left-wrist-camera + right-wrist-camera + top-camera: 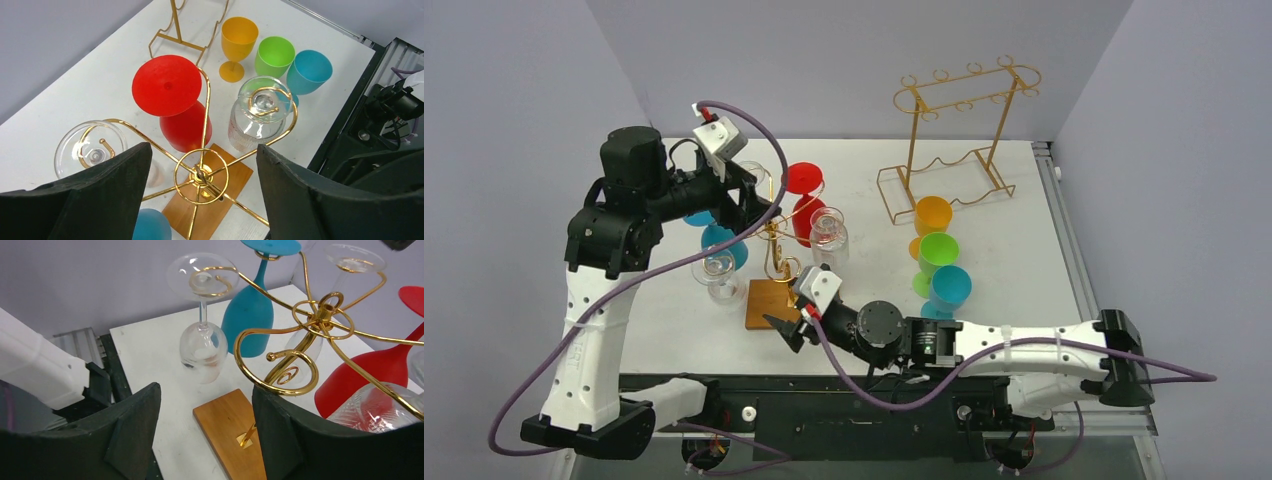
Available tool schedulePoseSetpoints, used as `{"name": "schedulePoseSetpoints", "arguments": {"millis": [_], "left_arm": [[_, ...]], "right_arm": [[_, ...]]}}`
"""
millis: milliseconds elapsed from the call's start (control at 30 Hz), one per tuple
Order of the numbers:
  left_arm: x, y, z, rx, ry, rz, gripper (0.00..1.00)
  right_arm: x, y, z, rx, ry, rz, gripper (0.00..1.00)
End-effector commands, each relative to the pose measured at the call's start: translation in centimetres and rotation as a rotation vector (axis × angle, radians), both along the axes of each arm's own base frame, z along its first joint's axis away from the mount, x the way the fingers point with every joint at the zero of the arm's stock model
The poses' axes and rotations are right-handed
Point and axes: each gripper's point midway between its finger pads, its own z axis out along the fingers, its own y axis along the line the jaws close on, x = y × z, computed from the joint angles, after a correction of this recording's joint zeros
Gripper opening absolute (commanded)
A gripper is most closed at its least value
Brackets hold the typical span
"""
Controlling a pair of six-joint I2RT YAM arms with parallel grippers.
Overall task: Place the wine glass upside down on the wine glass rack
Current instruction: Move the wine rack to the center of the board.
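Standing on the white table point(1024, 200), the wine glass rack point(774, 255) was pictured between the two arms, its wooden base point(769, 303) just ahead of the right gripper point(786, 328). The left gripper point(202, 150) was held above the rack's crown, jaws spread wide, nothing gripped. The right gripper's jaws were likewise parted and empty. A clear wine glass point(90, 147), a red glass point(167, 85) and a teal glass point(248, 310) were seen hung upside down from the spiral arms.

Robot lab cell, bare grey partition walls point(844, 60), white table point(1034, 230), bolted arms point(589, 330)
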Motion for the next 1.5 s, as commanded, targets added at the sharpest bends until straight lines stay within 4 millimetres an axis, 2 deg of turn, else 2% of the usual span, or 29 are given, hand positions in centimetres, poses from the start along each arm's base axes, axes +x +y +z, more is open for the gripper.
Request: {"name": "schedulePoseSetpoints", "arguments": {"millis": [0, 100, 200, 267, 367, 500, 733, 1033, 1067, 1133, 1267, 1333, 1467], "left_arm": [[-0.6, 0.5, 3.1, -0.033, -0.077, 0.042, 0.75], [-0.6, 1.1, 3.7, -0.026, -0.101, 0.083, 0.79], [-0.2, 1.9, 4.1, -0.017, -0.116, 0.141, 0.82], [0.1, 2.4, 4.3, -0.015, -0.120, 0.176, 0.83], [0.5, 2.8, 4.6, -0.016, -0.134, 0.209, 0.84], [0.7, 3.1, 4.5, -0.010, -0.135, 0.229, 0.84], [-0.1, 3.4, 4.4, 0.012, -0.138, 0.222, 0.84], [-0.3, 5.1, 5.6, 0.016, -0.199, 0.302, 0.83], [0.0, 5.5, 5.8, 0.007, -0.206, 0.333, 0.83], [1.0, 6.8, 6.8, -0.031, -0.224, 0.436, 0.88], [2.5, 9.3, 8.3, -0.072, -0.283, 0.584, 0.92], [2.8, 10.0, 8.9, -0.095, -0.294, 0.611, 0.92], [2.2, 8.9, 8.8, -0.098, -0.288, 0.508, 0.90]], "right_arm": [[-1.9, -2.3, 1.5, -0.132, 0.091, 0.054, 0.61], [-0.8, -3.7, 5.6, -0.114, 0.119, 0.006, 0.51], [2.1, -4.8, 9.0, -0.094, 0.158, -0.062, 0.45], [4.0, -5.0, 10.3, -0.106, 0.184, -0.107, 0.42], [5.8, -4.4, 10.5, -0.174, 0.161, -0.155, 0.40], [7.3, -2.5, 9.4, -0.251, 0.169, -0.158, 0.40], [8.6, 0.3, 8.1, -0.292, 0.196, -0.120, 0.37], [10.6, 0.9, 7.0, -0.301, 0.214, -0.135, 0.31], [10.5, 0.9, 6.9, -0.304, 0.217, -0.127, 0.31], [10.2, 0.8, 6.7, -0.309, 0.214, -0.109, 0.41], [9.3, -0.2, 9.0, -0.209, 0.189, -0.081, 0.55], [8.9, -0.9, 10.8, -0.155, 0.175, -0.074, 0.57], [7.4, -2.9, 14.1, -0.055, 0.154, -0.058, 0.57]]}}
